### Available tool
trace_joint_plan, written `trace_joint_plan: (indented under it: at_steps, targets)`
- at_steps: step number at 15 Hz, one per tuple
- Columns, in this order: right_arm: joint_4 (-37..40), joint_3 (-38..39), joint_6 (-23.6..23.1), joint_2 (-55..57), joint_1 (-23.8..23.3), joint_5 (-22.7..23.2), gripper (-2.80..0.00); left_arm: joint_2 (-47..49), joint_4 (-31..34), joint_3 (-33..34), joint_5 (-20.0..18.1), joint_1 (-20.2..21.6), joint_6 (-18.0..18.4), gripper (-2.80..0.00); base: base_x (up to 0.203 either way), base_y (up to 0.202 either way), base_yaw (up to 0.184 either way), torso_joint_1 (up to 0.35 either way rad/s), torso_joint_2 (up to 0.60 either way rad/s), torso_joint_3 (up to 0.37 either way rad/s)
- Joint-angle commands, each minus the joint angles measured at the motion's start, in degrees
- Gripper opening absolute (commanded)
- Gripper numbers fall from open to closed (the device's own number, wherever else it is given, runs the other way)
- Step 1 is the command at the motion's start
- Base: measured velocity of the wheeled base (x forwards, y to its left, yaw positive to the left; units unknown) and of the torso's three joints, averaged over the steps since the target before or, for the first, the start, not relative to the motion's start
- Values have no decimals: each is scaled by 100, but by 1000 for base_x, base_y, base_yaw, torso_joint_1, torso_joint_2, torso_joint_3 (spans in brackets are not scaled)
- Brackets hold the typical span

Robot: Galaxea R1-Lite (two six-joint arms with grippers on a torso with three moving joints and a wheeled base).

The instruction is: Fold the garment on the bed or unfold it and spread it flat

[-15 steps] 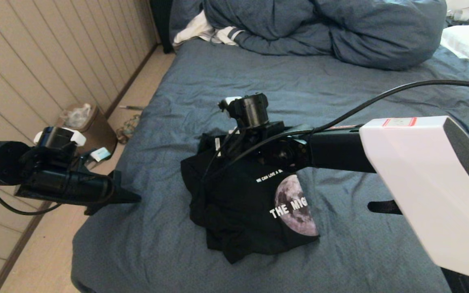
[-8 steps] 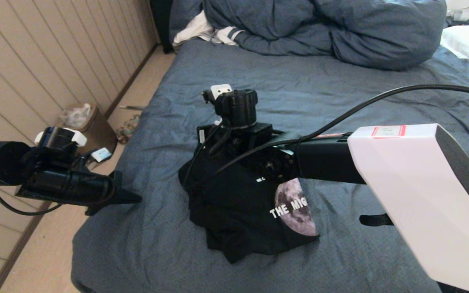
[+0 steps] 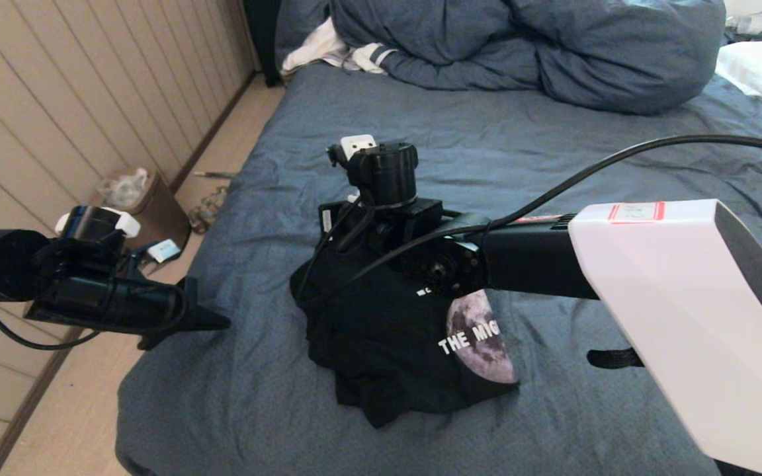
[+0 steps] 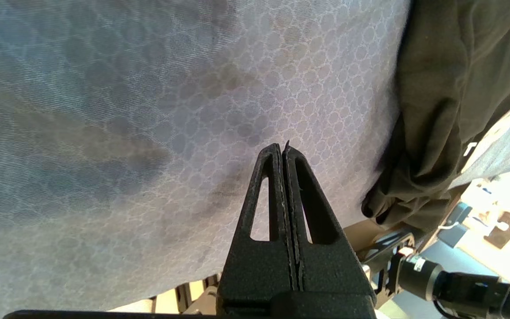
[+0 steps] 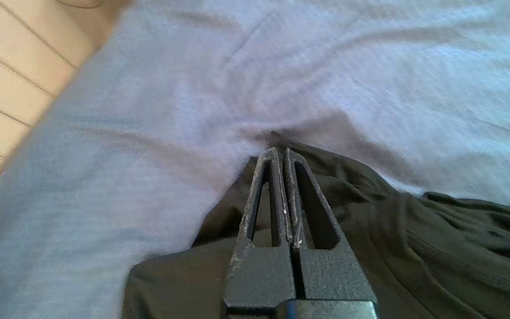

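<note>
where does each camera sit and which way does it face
Head view: high, looking down the bed; shows both arms, the left hand parked beside it.
Left wrist view: behind the shut left hand, facing the sheet and the garment.
Right wrist view: behind the shut right hand, at the garment's edge.
All three share the garment.

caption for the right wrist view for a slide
Right gripper shut at the edge of the crumpled black garment on the bed.
</note>
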Motion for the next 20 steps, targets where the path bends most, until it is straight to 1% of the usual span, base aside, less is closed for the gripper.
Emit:
trace_joint_plan:
  at_steps: [1,2,4,6,8,9,11,12,14,15,17,18,20]
  targets:
    - [84,337,-19,-302,-53,-123,-280,-319,10,126,-12,2,-4,-280,0,0,0,0,0,0]
    - [164,718,-41,-744,-90,-227,-280,-776,12,227,11,3,3,-280,0,0,0,0,0,0]
    - [292,1923,-73,-2185,-174,-443,-280,-2248,31,555,364,7,18,-280,0,0,0,0,0,0]
    - [476,3437,-97,-4140,-315,-684,-280,-3979,198,843,963,25,59,-280,0,0,0,0,0,0]
    - [706,4968,-111,-5639,-521,-932,-280,-5240,659,1046,1489,43,218,-280,0,0,0,0,0,0]
    - [826,5678,-115,-6265,-702,-1067,-280,-5800,978,1114,1668,48,299,-280,0,0,0,0,0,0]
    - [1115,6645,-105,-7216,-1053,-1332,-280,-6686,1580,1212,1933,51,420,-280,0,0,0,0,0,0]
    - [1287,6962,-84,-7477,-1228,-1471,-280,-6912,1882,1265,2057,52,470,-280,0,0,0,0,0,0]
    - [1662,7393,121,-8115,-1367,-1693,-280,-7396,2220,1400,2151,58,481,-280,0,0,0,0,0,0]
    - [1900,7578,224,-8322,-1474,-1785,-280,-7485,2317,1494,2245,60,486,-280,0,0,0,0,0,0]
    - [2468,7866,420,-8954,-2103,-1923,-280,-7971,2393,1822,2532,60,497,-280,0,0,0,0,0,0]
    - [2685,7976,515,-9059,-2235,-1992,-280,-8043,2425,1910,2638,61,502,-280,0,0,0,0,0,0]
    - [2700,8039,464,-9109,-2298,-1976,-280,-8095,2420,1975,2699,61,507,-280,0,0,0,0,0,0]
